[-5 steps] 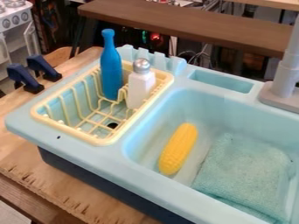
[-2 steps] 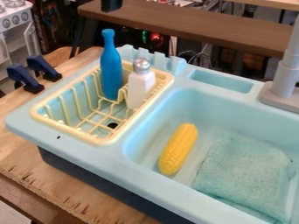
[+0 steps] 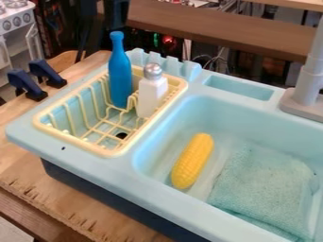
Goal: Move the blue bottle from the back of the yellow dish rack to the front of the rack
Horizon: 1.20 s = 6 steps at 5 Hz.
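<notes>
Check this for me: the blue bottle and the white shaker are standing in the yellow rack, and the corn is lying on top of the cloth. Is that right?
Not quite: the camera view shows the corn lying beside the cloth, not on top of it. The blue bottle and the white shaker are standing in the yellow rack.

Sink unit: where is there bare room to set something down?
The rack's near end, before the blue bottle and shaker; a narrow basin strip between corn and cloth. Crowded: the rack's far end, bottle and shaker together, the hand beyond.
</notes>
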Available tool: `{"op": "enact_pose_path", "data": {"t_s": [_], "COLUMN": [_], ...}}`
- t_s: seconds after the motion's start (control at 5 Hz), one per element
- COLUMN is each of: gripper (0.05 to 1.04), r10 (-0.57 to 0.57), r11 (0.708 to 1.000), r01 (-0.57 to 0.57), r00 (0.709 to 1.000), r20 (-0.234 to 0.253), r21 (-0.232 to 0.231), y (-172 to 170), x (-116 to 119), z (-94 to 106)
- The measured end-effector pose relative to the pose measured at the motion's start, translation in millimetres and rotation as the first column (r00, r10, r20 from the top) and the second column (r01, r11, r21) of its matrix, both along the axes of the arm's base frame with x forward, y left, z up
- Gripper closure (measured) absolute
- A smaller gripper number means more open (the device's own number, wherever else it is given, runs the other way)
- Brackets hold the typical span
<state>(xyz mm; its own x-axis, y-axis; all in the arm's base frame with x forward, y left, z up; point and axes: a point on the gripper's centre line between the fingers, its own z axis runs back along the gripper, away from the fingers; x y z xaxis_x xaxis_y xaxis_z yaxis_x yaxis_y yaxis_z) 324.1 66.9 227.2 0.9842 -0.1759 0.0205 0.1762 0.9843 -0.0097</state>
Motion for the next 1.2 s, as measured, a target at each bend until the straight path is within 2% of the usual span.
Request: {"op": "enact_pose_path", "data": {"t_s": [0.2, 0.6, 0.8, 1.0, 1.2], "gripper": [0.080, 0.080, 0.116, 0.351, 0.641], "r10": [-0.017, -0.051, -0.044, -0.037, -0.022], "r11": [1.000, 0.998, 0.999, 0.999, 1.000], "r01": [0.017, 0.052, 0.044, 0.036, 0.021], "r00": [1.000, 0.999, 0.999, 0.999, 1.000], "r20": [0.006, 0.013, -0.019, -0.015, -0.018], "r21": [-0.024, -0.020, -0.020, -0.014, -0.021], "y": [-3.5, -10.5, -10.2, -14.5, -15.0], "x": [2.3, 16.4, 20.4, 22.5, 21.9], "z": [-9.9, -25.2, -33.4, -27.6, -28.0]}}
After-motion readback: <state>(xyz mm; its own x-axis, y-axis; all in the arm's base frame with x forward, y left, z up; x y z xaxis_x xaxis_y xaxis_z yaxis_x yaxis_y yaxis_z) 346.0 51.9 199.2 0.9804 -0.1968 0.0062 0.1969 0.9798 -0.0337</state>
